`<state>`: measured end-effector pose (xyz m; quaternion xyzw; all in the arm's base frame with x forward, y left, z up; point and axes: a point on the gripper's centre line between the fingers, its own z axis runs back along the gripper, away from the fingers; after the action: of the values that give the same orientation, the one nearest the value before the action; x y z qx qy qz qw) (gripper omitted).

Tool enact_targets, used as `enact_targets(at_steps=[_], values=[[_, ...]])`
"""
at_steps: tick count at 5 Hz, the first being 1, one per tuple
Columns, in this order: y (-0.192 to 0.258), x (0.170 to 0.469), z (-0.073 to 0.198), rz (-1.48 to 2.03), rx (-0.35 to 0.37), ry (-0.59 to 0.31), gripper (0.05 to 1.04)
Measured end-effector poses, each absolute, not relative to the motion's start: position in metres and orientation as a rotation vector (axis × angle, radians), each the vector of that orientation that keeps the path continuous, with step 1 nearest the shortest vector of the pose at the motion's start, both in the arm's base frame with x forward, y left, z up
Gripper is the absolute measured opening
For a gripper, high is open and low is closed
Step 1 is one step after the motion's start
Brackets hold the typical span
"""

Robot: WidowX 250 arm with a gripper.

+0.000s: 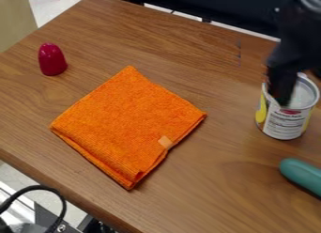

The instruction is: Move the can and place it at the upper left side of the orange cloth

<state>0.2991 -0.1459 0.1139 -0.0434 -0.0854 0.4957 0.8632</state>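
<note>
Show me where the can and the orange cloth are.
can (286, 120): camera view, on the label side.
orange cloth (128, 126): camera view, on the middle of its top face.

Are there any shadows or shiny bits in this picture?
Camera view: a thin dark shadow along the lower right edge of the orange cloth; another under the green thing; a small glint on the dark red thing, near its top.

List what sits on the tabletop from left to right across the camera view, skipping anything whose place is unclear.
Dark pink rounded object → folded orange cloth → open-topped can
</note>
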Motion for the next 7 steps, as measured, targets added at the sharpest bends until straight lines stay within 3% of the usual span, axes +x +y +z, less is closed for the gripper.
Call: enact_targets(at_steps=[2, 5, 7], values=[[-0.164, 0.31, 0.095, 1.111, -0.078, -0.164, 0.995], [-0.165, 0.324, 0.079, 1.184, -0.137, -0.176, 0.995], [-0.131, 0.328, 0.083, 1.199, -0.02, -0.155, 0.995]])
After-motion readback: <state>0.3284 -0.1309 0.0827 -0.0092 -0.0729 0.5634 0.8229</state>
